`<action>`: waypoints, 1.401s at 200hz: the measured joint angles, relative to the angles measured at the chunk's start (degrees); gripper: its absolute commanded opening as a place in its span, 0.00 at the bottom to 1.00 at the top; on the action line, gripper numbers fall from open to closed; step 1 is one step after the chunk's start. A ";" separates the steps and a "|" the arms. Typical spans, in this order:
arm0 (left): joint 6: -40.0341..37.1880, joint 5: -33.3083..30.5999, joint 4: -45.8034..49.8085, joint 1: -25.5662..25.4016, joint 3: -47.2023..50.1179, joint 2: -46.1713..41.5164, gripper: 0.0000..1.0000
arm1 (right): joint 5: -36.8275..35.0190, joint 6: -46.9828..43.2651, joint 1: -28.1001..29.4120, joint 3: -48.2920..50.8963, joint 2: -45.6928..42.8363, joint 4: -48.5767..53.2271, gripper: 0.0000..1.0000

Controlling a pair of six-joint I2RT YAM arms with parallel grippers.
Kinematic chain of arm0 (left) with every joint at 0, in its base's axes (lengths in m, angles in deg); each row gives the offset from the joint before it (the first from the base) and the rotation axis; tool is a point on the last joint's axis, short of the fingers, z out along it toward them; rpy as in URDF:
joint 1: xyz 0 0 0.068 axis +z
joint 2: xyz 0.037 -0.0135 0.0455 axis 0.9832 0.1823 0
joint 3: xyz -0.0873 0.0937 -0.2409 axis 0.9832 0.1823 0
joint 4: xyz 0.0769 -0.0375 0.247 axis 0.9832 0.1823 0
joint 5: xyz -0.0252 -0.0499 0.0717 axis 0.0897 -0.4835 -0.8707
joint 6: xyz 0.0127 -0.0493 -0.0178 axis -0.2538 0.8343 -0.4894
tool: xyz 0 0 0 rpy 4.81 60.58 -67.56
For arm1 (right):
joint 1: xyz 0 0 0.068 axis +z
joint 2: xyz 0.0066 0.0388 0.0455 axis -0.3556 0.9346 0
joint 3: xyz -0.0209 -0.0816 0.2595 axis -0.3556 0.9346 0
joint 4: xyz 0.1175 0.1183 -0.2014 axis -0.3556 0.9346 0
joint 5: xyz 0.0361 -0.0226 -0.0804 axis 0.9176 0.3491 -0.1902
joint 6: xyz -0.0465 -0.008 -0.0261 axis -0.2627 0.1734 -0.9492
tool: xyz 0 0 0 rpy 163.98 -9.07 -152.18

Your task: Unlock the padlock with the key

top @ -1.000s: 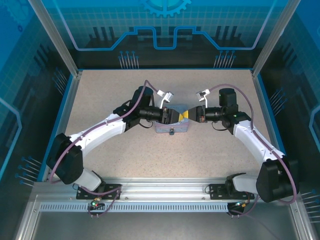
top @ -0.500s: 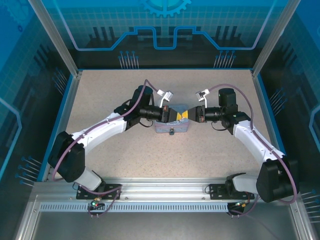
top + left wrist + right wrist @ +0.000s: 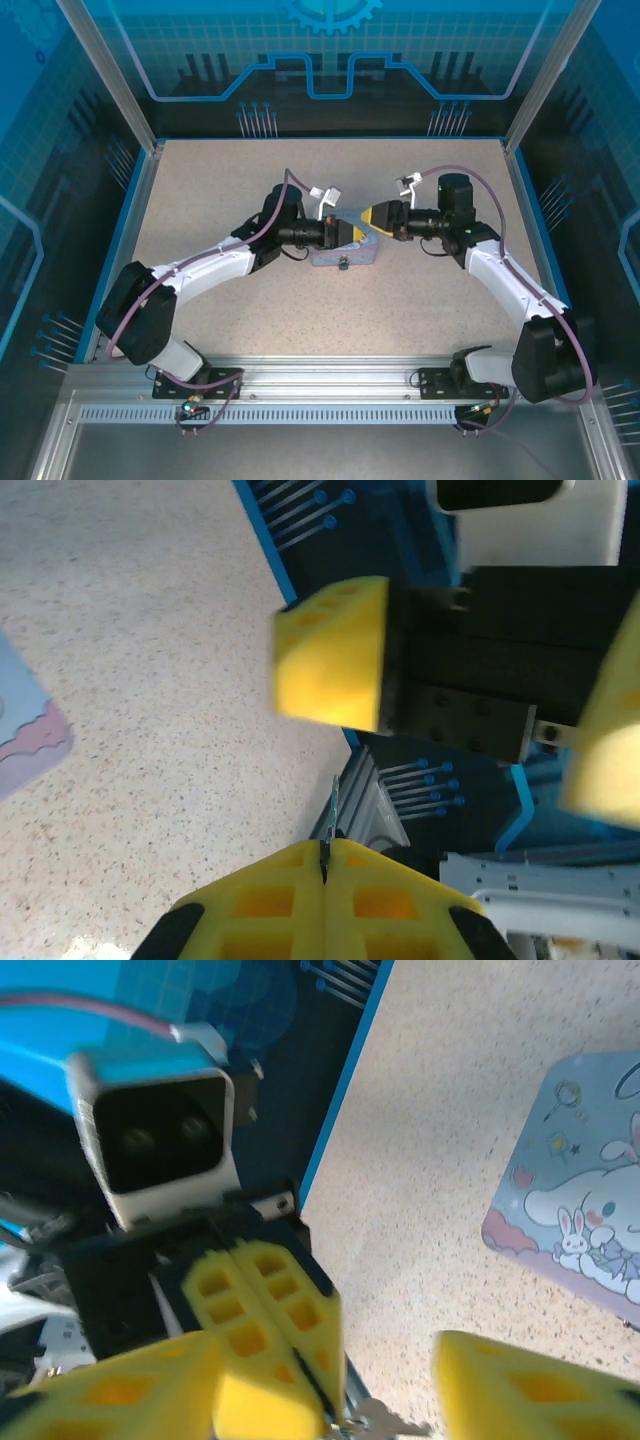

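Left fingers point(image 3: 270, 900) are pressed together on the key point(image 3: 382, 1423), whose thin blade projects beyond their tips. Right fingers point(image 3: 520, 1385) stand wide apart and hold nothing, just beside the left pair, above the pale blue tin point(image 3: 362, 255). Padlock point(image 3: 341, 264): a small dark body at the tin's near edge on the speckled worktop point(image 3: 420, 300).

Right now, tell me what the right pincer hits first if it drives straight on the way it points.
Most likely the left pincer: its shut tips, pinching the key, sit dead ahead between the fingers of the open right pincer. Depth is unclear; the key may touch first.
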 measured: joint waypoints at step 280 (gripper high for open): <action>31.23 -52.33 -21.70 -15.39 11.98 -5.07 0.00 | -26.53 25.00 10.69 13.77 -5.20 -24.13 0.28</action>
